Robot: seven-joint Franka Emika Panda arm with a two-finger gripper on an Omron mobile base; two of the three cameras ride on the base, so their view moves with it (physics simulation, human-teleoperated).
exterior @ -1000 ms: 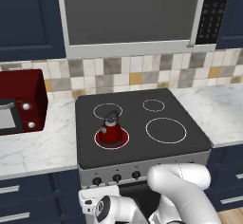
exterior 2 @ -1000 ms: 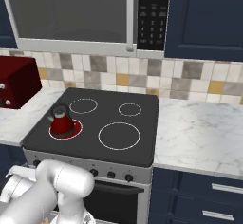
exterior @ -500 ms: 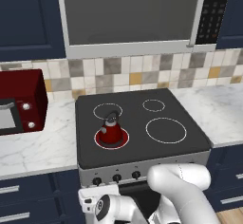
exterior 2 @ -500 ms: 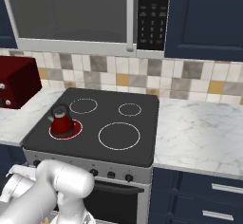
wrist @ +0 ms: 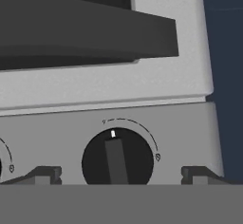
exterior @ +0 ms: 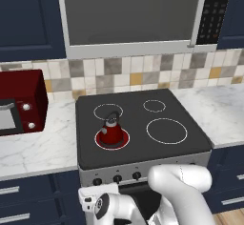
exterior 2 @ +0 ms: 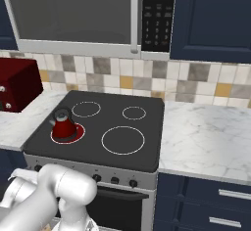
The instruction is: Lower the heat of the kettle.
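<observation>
Claw (wrist: pixel 117 174) sat wide open in the hand view, fingertips (wrist: pixel 43 174) low at either side of a black stove knob (wrist: pixel 117 160), gripping nothing. Tips were apart from the knob, not touching it. Knob's white mark pointed at the top of its dial arc, and its bar ran straight up and down in that view. A 2nd knob (wrist: pixel 2 165) peeked in at the left edge. Beyond the knobs was the grey stove front (wrist: pixel 156 83) w/ a dark oven handle (wrist: pixel 85 31) across it, dark blue cabinet (wrist: pixel 225 66) to the right.

Kettle (exterior: pixel 111 130) stood upright on the stove top (exterior: pixel 190 140), on the front left burner (exterior: pixel 112 140), whose ring glowed red; the other 3 rings were white. Kettle was near the stove's front left corner, well apart from the red microwave (exterior: pixel 21 102) on the counter (exterior: pixel 33 148) to the left. Arm (exterior: pixel 181 190) bent down in front of the stove, below the row of knobs (exterior: pixel 117 178).
</observation>
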